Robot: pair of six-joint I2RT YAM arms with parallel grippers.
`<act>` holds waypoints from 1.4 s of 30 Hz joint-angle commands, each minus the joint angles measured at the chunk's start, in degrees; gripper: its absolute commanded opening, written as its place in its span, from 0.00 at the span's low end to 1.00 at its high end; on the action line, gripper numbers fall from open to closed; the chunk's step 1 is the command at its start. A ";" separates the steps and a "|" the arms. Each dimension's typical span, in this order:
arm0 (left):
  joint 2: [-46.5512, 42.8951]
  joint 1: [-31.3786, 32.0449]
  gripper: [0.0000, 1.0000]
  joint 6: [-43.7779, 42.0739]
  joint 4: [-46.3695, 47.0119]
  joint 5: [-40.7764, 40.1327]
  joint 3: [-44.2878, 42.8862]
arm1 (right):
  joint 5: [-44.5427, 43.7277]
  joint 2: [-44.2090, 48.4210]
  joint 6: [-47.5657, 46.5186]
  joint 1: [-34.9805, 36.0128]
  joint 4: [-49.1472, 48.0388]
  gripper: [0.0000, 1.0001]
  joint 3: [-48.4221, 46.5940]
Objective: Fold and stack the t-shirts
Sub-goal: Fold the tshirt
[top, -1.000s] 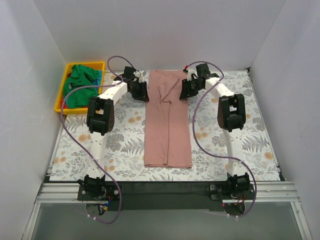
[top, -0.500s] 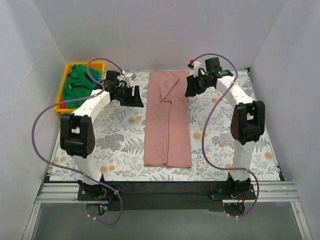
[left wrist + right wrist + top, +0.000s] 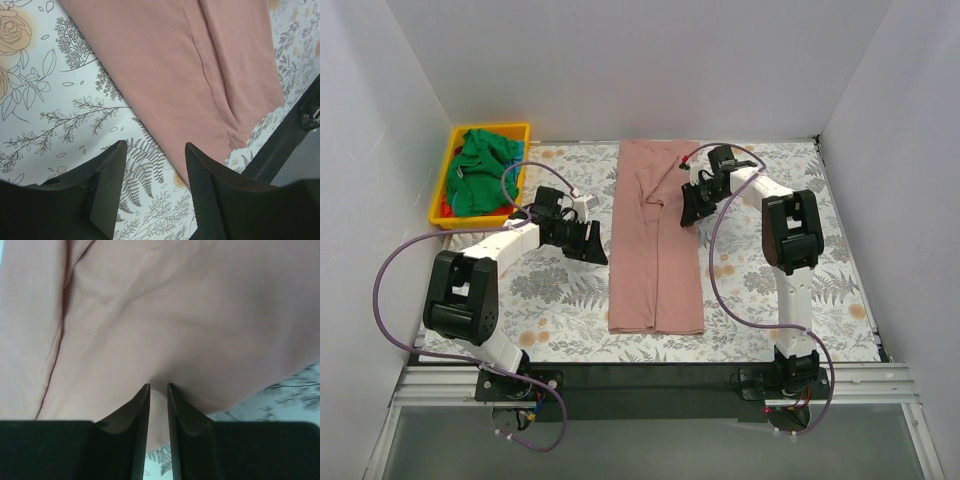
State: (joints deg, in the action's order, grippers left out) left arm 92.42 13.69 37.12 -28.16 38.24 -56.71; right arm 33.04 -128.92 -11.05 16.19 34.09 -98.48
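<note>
The dusty-pink t-shirt [image 3: 655, 245] lies folded into a long strip down the middle of the floral cover. My right gripper [image 3: 692, 207] sits on the strip's right edge toward the far end. Its jaws are nearly together, with no pink fabric held between the fingertips [image 3: 145, 395]. My left gripper [image 3: 592, 243] hovers open just left of the strip's left edge, floral cover and the edge of the pink shirt showing between its fingers [image 3: 112, 170]. The pink t-shirt [image 3: 190, 60] lies beyond them. A green t-shirt [image 3: 480, 168] and some red fabric [image 3: 442, 208] fill the yellow bin.
The yellow bin [image 3: 442, 170] stands at the far left corner beside the floral table cover [image 3: 780, 290]. White walls close in the left, right and back. A black rail [image 3: 650, 375] runs along the near edge by the arm bases.
The left gripper travelled from the far end of the shirt toward the near side along its left edge, opening. The right gripper moved toward the near side along the shirt's right edge and closed partway.
</note>
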 commanded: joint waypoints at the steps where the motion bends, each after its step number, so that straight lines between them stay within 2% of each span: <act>1: -4.00 -0.07 0.49 -2.58 1.88 1.05 1.33 | -4.55 -2.81 -0.11 -0.10 -1.13 0.27 -4.70; 4: -5.32 -0.07 0.48 -4.25 1.53 0.35 1.78 | -5.26 -4.31 1.11 -0.54 -1.04 0.27 -7.16; 6: -6.55 -0.07 0.48 -6.44 0.31 0.34 1.51 | -3.43 -3.01 1.47 -0.63 0.27 0.31 -7.96; 9: -11.45 -0.07 0.49 -11.78 -0.84 1.92 2.47 | -0.97 3.75 -1.32 -0.45 3.25 0.40 -6.21; 11: -15.15 0.54 0.50 -15.13 -1.10 2.45 5.28 | 0.09 11.30 -3.62 -0.54 4.84 0.45 -1.65; 15: -24.72 3.88 0.50 -24.80 -2.59 4.21 12.13 | -0.68 25.53 -14.22 0.95 8.71 0.47 11.79; 16: -28.57 6.41 0.50 -28.47 -2.60 4.13 13.97 | -1.30 31.39 -16.44 1.65 8.98 0.47 18.60; 20: -35.01 13.87 0.50 -34.38 -1.37 -0.43 22.14 | -5.34 45.23 -27.34 7.78 8.54 0.50 34.87; 24: -36.08 20.57 0.51 -36.77 2.75 -3.95 25.50 | -11.40 60.58 -39.01 14.04 2.07 0.52 51.07; 28: -35.38 29.35 0.51 -40.11 8.20 -9.56 29.10 | -14.75 69.22 -44.93 20.98 -3.23 0.54 62.07; 33: -30.39 32.09 0.52 -39.86 13.04 -10.38 29.81 | -14.93 72.84 -49.24 23.28 -6.40 0.54 67.44; 42: -25.10 36.49 0.52 -37.83 17.62 -11.52 28.50 | -15.11 72.06 -51.18 26.26 -7.10 0.53 70.00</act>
State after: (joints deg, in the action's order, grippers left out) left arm 67.00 49.36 -0.89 -13.76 27.46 -26.94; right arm 17.91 -56.75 -60.14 41.74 28.91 -28.95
